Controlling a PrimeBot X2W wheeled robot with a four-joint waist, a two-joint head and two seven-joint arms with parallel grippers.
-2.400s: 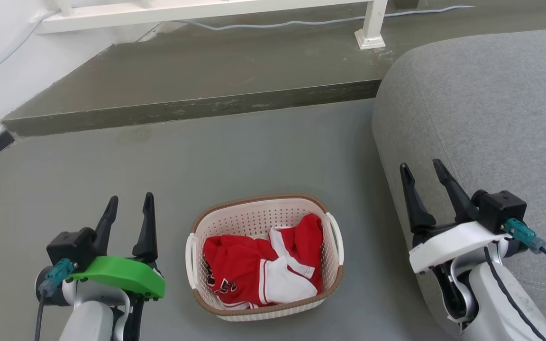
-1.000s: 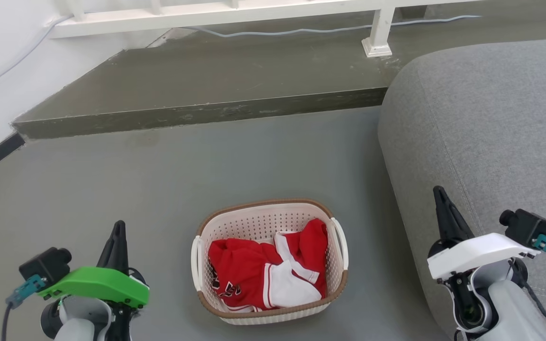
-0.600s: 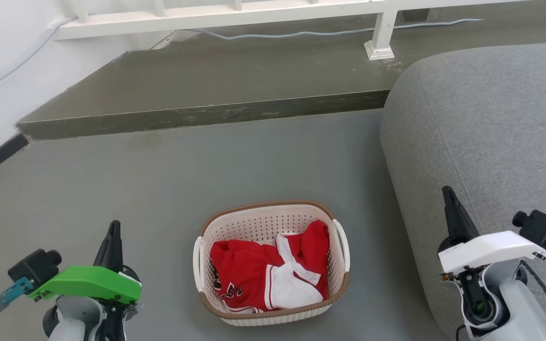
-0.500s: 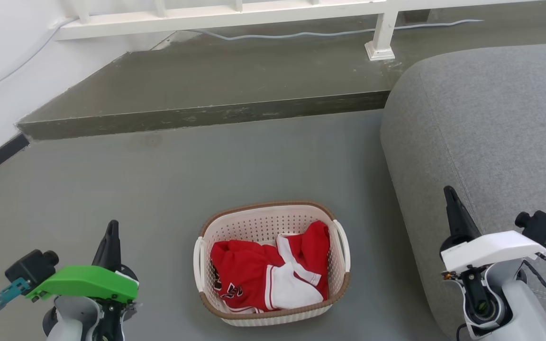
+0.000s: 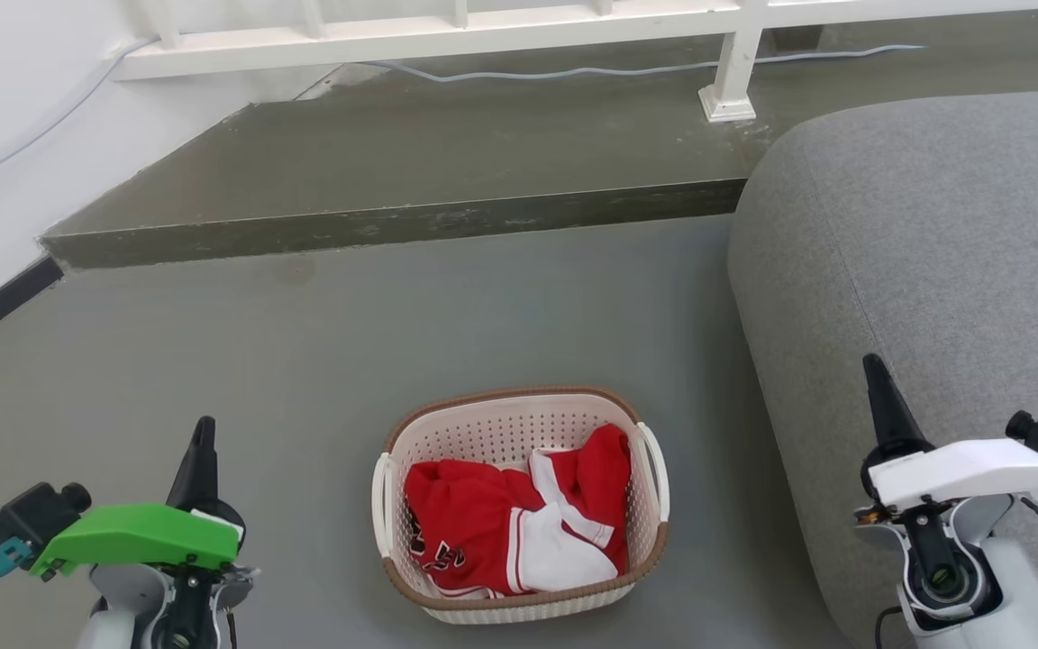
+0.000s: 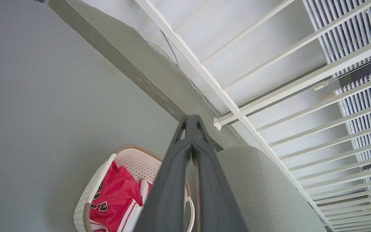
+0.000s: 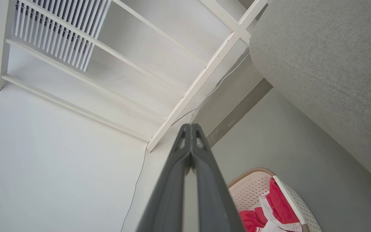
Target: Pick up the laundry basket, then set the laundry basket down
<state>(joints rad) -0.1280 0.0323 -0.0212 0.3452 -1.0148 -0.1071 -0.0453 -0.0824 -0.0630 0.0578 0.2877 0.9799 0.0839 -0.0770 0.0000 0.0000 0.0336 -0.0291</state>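
The laundry basket [image 5: 503, 434] sits on the floor [image 5: 393, 315], with red-and-white clothing [image 5: 474, 527] inside. My left gripper [image 5: 203, 431] and right gripper [image 5: 874, 371] flank it without touching, fingers pressed together on nothing.

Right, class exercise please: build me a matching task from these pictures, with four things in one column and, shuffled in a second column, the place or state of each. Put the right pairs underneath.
Column one
1. laundry basket
2. red and white garment
3. left gripper
4. pale cable

Column two
A. lying along the raised step, by the white railing
B. shut, holding nothing
C. standing on the grey floor, beside the grey sofa
D. heaped inside the basket

Pairs: 1-C, 2-D, 3-B, 4-A
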